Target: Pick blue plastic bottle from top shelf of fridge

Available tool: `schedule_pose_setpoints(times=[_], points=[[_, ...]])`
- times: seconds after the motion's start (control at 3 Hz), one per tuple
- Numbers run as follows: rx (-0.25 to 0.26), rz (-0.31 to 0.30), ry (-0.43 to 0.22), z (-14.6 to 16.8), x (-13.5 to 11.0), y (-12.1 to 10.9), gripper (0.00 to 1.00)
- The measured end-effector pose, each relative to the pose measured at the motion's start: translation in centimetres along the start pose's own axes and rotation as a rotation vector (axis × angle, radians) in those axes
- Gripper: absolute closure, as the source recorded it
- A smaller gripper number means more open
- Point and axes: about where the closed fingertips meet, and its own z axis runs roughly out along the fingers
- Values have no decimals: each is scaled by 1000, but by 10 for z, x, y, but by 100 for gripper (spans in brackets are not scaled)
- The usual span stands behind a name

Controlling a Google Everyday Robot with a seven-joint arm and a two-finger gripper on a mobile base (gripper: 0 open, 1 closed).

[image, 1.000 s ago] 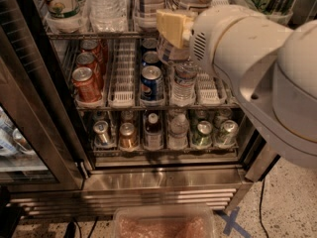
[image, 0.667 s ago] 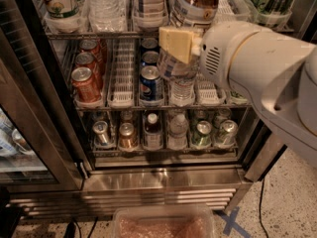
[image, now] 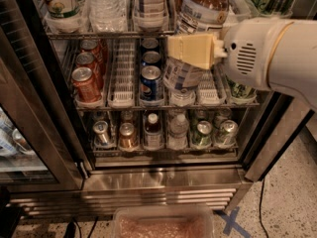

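The blue plastic bottle (image: 203, 9) is held in my gripper, tilted in front of the top shelf (image: 99, 33) of the fridge (image: 163, 180), right of centre. It holds brownish drink and has a white label printed in blue; its top is cut off by the frame edge. My gripper (image: 190, 51), beige, reaches in from the right on a white arm (image: 267, 53). It sits just below the top shelf's front edge, around that bottle's middle. It holds the bottle.
A 7UP bottle (image: 62, 1), a ribbed water bottle (image: 106, 4) and another labelled bottle (image: 151, 4) share the top shelf. Red cans (image: 86, 83) and Pepsi cans (image: 151, 81) fill the middle rack. The open glass door (image: 29, 93) stands left. A pink-filled tray (image: 163, 224) lies on the floor.
The gripper has moved a little right and down, from in front of the top shelf's edge to just below it. The arm has drawn back to the right, uncovering more of the racks.
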Motion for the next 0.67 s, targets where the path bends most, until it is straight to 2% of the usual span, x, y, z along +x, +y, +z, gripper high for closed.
schedule_pose_setpoints(times=[0.33, 0.67], points=[[-102, 12, 101, -6, -2, 23, 100], [-152, 20, 153, -11, 8, 41, 100]])
